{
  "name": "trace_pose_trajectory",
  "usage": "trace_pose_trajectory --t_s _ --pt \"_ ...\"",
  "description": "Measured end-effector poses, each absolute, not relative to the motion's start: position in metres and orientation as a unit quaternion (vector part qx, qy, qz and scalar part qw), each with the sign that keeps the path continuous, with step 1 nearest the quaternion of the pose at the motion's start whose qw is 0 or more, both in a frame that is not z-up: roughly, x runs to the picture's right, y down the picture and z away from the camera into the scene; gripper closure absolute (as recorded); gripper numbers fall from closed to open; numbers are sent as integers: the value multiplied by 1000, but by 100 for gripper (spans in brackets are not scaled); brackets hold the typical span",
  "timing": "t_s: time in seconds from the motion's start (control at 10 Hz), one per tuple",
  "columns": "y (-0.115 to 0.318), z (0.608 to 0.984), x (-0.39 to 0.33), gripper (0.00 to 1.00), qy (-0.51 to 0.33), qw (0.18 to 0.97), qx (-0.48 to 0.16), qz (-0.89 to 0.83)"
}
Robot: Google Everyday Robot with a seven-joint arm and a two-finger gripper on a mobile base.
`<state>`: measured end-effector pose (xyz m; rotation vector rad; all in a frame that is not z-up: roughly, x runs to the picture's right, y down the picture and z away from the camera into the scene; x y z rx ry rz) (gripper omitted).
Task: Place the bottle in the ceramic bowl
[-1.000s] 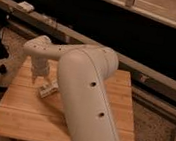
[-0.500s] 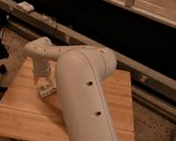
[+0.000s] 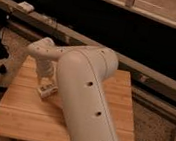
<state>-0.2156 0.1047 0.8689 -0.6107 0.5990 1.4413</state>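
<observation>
Arm [image 3: 85, 95] sweeps from lower centre toward frame left, gripper [image 3: 47, 88] down at the wooden table [image 3: 22, 120]. Its grip cannot be told. Open boards lie below it.

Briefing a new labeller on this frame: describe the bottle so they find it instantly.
Find the wooden table, then follow the big white arm to its end at picture-left, where the pincer points down over the table's left part. The bottle is the small whitish piece with dark marks right at the pincer's tip, the only small item visible against the wood.
</observation>
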Motion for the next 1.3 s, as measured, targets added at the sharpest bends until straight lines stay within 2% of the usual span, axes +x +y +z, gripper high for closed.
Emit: trace_pose_trajectory --t_s 1.3 --pt "131 872 -197 35 304 667 -284 618"
